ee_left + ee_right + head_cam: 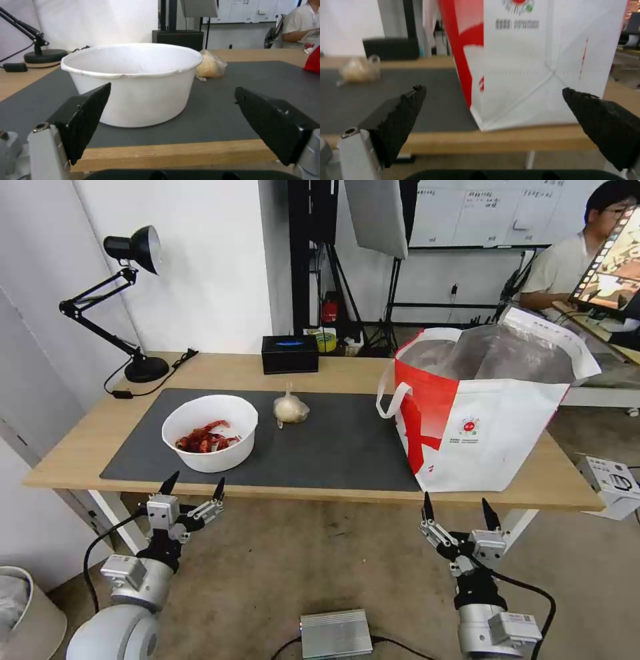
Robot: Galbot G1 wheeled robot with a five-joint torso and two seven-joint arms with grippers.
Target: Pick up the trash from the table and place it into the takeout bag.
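Left pincer spread wide, held just off the near edge of the surface, facing the white bowl of red crayfish shells standing on the dark mat. Right pincer likewise spread wide and holding nothing, just off the near edge in front of the takeout bag, standing upright and open on the right end. Small knotted bag lying on the mat between bowl and takeout bag, nearer the bowl.

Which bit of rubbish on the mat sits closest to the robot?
The white bowl of crayfish shells, at the mat's front edge before the left gripper; the knotted bag lies farther back.
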